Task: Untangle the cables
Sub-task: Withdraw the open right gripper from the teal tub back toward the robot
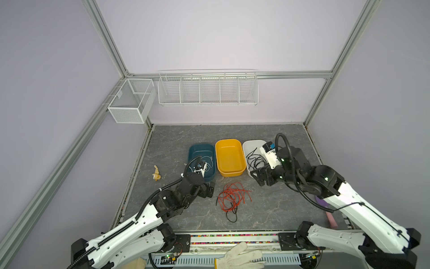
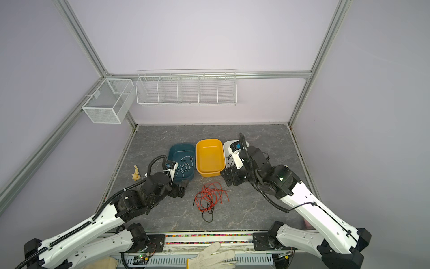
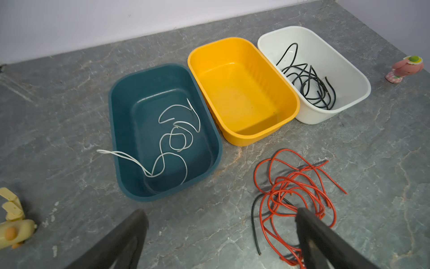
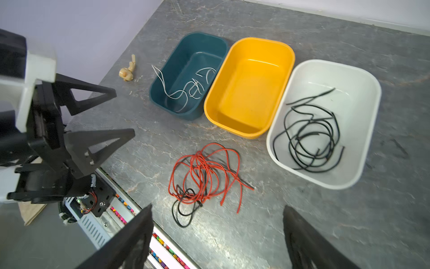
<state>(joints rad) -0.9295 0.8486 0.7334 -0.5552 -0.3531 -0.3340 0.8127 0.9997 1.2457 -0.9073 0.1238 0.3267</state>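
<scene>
Grey marbled tabletop [image 1: 267, 209], three bins lined up at the back, and the trouble sits right in front of them: the red tangle [image 4: 204, 172] lies loose on the table before the yellow bin [image 3: 244, 93], with a black strand [image 4: 183, 216] threaded through its loops. That's the danger. Pull on a red loop and the black strand likely rides along, or the knot cinches tighter, and wire this thin can slip out of a pinch. Watch the white cable [image 3: 162, 149] too. It lies in the teal bin [image 3: 130, 111], but one end hangs out over the rim, easy for a passing arm to snag. Black cables [image 4: 309, 139] lie coiled in the white bin [image 4: 325, 76]. Now the hands. Left gripper [image 3: 221, 212] has its jaws spread wide with nothing between them, just beside the tangle in both top views. One finger overlaps red loops in the wrist view, but it's well above them, not touching. Right gripper [image 4: 217, 207] is also wide apart and empty, near the white bin's front corner, off the cables.
</scene>
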